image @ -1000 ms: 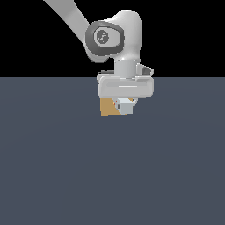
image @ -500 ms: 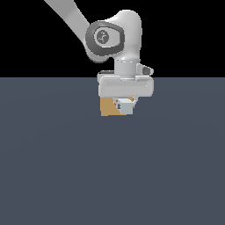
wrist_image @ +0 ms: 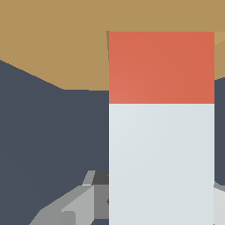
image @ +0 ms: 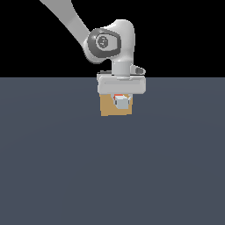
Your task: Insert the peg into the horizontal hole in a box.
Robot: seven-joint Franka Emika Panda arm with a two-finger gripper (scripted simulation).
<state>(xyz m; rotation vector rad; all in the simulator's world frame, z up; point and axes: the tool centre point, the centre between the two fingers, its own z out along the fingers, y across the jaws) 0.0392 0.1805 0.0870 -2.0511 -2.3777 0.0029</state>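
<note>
Above the dark tabletop (image: 112,167), the hand (image: 121,97) is clamping the peg (wrist_image: 161,127), whose red-orange end is meeting the tan box (image: 108,109); the hole is lying hidden behind it.

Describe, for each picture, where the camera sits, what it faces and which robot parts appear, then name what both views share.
Exterior view: off the arm, facing the flat tan square box with the white arm above it.
Wrist view: on the wrist, looking along the long pale grey-white peg with a red-orange end towards the box; grey gripper parts show.
Shared: peg and box.
</note>
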